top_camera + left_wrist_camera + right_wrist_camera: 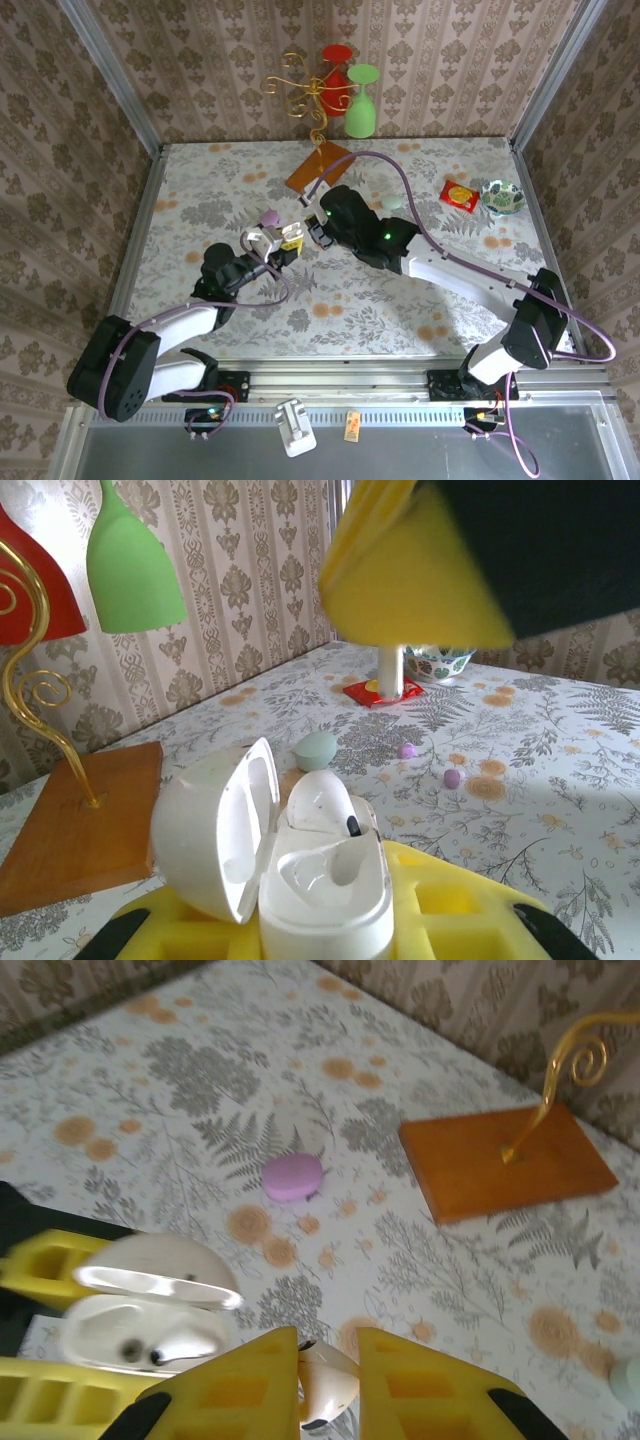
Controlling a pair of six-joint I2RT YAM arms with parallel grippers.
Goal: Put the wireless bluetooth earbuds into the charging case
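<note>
The left arm reaches from its base at 7 o'clock toward the middle of the table (200,180), elbow low and wrist angled toward 1 o'clock. The left end effector (275,250) is clamped down on the charging case (266,240), with its yellow fingers (455,905) pressed against the shell from both sides.

The right arm stretches from 5 o'clock across the table toward 10 o'clock, with a long, nearly flat forearm. The right end effector (312,228) faces the case from its 3 o'clock side, just beside it. Its yellow fingers (240,1380) are drawn in to a narrow gap and pinch a white earbud (325,1388). The earbud is near the case, off its open mouth and apart from it.

The charging case (320,880) is a glossy white pebble held off the table, just toward 9 o'clock of centre. Its lid is swung fully open to one side. The nearer well is a bare hollow. In the farther well lies what looks like a second earbud (322,805), rounded and white with a small dark tip.

On the table beyond, toward 12 o'clock:
- a lilac pebble (292,1177)
- a wooden base (505,1160) carrying a gold wire stand (560,1070)
</note>
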